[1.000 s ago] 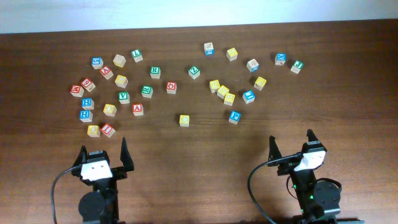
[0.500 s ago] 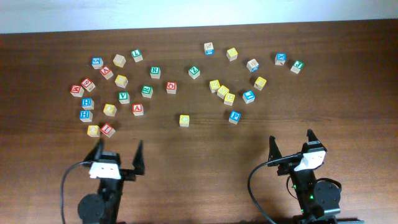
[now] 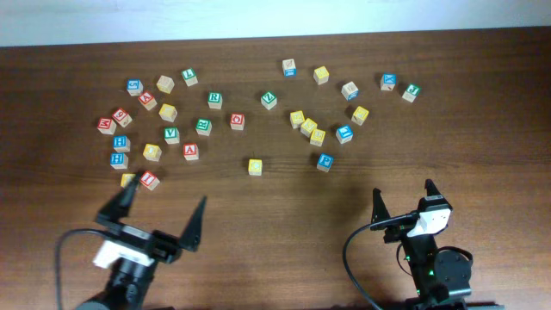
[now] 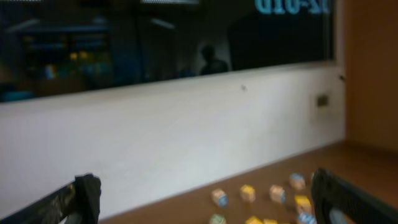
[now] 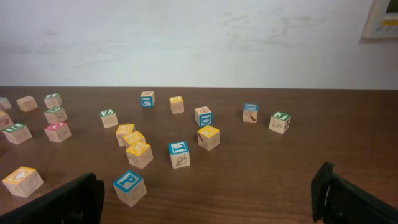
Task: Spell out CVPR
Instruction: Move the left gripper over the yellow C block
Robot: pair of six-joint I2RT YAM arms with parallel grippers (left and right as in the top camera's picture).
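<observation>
Right claw point(image 5: 208, 198) fingers wide apart above worktop point(image 5: 267, 180); blue P block point(image 5: 129, 187) nearest, other letter blocks point(image 5: 179, 154) scattered beyond, white wall point(image 5: 186, 43) behind.

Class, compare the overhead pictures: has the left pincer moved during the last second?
Yes. The left pincer has turned and advanced up the image: one fingertip now lies beside the red I block, which it earlier stood clear of.
</observation>
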